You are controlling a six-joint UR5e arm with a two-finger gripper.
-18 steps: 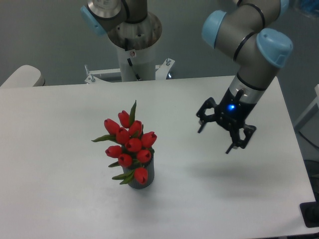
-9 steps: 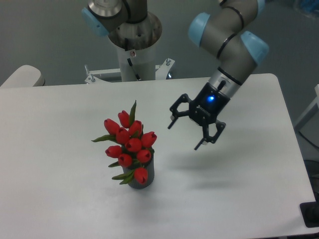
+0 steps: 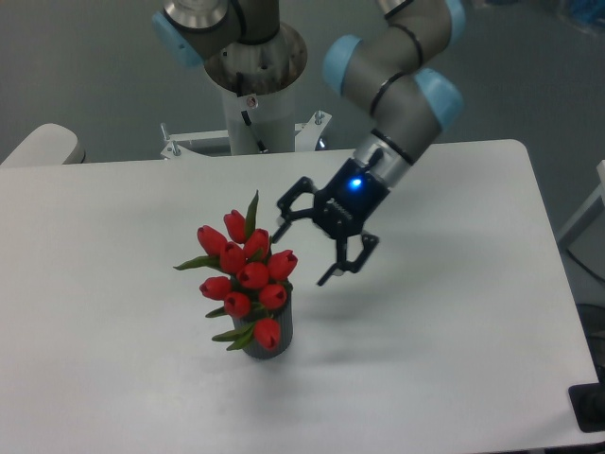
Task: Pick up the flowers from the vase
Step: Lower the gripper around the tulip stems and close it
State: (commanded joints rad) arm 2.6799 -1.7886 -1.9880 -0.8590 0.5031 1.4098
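Our black two-finger gripper [image 3: 304,252], jaws spread and empty, has swung leftward to just beside the bunch of red tulip buds [image 3: 245,267] standing in its ribbed dark grey vase [image 3: 271,340], so we judge the grasp imminent

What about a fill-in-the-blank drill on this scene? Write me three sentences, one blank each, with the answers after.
1. The tulip buds of the flowers are ____ in colour.
2. The flowers stand in the vase, which rests on the white ____.
3. The hand hovers beside the flowers with its fingers ____, gripping nothing.

Missing words: red; table; open
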